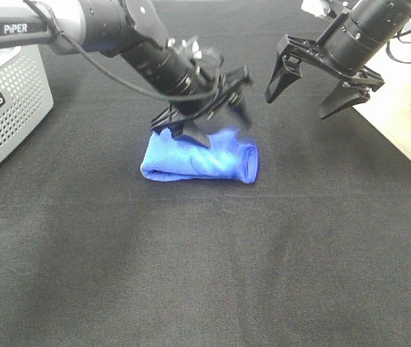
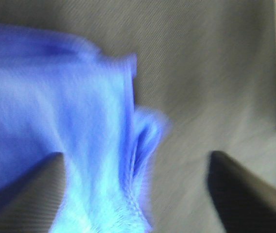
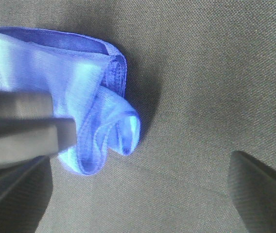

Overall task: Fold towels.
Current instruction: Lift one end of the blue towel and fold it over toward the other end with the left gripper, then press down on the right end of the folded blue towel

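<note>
A blue towel [image 1: 198,160] lies folded into a thick bundle on the black cloth in the middle of the table. My left gripper [image 1: 220,124] hangs just above its back edge, open and motion-blurred. In the left wrist view the towel [image 2: 79,121] fills the left part of the frame, and the left gripper [image 2: 135,194] has its dark fingers [image 2: 36,189] spread wide over it. My right gripper [image 1: 310,90] is open and empty, raised behind and to the right of the towel. The right wrist view shows the towel [image 3: 79,82], its rolled end, and the right gripper [image 3: 138,194] open.
A grey perforated basket [image 1: 6,108] stands at the left edge. The black cloth [image 1: 205,275] covers the table. A pale surface [image 1: 408,123] runs along the right side. The left arm's finger [image 3: 26,128] crosses the right wrist view over the towel.
</note>
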Controlling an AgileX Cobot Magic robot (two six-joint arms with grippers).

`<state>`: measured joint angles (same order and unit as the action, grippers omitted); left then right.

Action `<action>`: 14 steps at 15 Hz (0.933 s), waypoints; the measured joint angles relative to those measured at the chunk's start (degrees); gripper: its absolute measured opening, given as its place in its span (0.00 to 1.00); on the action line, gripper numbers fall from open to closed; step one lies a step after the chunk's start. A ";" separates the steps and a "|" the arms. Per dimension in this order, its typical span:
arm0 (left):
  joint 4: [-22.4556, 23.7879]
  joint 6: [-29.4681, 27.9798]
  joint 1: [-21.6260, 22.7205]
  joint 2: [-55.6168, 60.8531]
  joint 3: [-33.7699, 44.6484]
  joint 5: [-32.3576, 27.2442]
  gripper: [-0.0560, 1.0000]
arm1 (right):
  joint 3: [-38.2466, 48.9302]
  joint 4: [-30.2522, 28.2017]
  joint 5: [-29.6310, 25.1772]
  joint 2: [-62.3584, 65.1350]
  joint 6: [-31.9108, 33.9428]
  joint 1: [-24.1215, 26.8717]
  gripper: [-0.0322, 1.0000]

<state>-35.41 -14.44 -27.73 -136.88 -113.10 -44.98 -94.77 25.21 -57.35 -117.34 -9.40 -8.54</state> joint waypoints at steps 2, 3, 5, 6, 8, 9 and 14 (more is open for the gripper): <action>-0.34 3.27 1.55 1.55 -0.23 1.43 0.80 | 0.00 0.57 -1.03 0.00 0.00 0.00 0.92; -0.34 5.27 3.44 2.75 -0.80 1.38 0.80 | 0.00 2.01 -1.09 0.00 -0.06 0.00 0.92; 0.00 7.56 8.42 5.67 -1.38 1.20 0.80 | 0.00 7.45 -1.09 0.00 -1.95 -0.17 0.92; 0.23 7.79 10.89 7.10 -1.43 0.92 0.80 | 0.00 11.40 -0.97 0.00 -4.35 -0.74 0.92; 0.57 7.96 14.90 8.71 -1.43 -0.29 0.80 | 0.00 19.82 -0.69 -0.86 -9.80 -4.13 0.92; 0.57 8.02 16.33 9.11 -1.43 -1.09 0.80 | 0.00 23.95 -0.57 -2.12 -12.38 -6.07 0.92; 1.03 8.02 18.22 9.97 -1.43 -4.64 0.80 | 0.00 40.68 2.69 -12.38 -24.58 -9.97 0.92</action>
<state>-34.38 -6.42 -9.51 -126.91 -114.53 -49.62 -94.77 65.89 -54.66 -129.72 -33.98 -18.51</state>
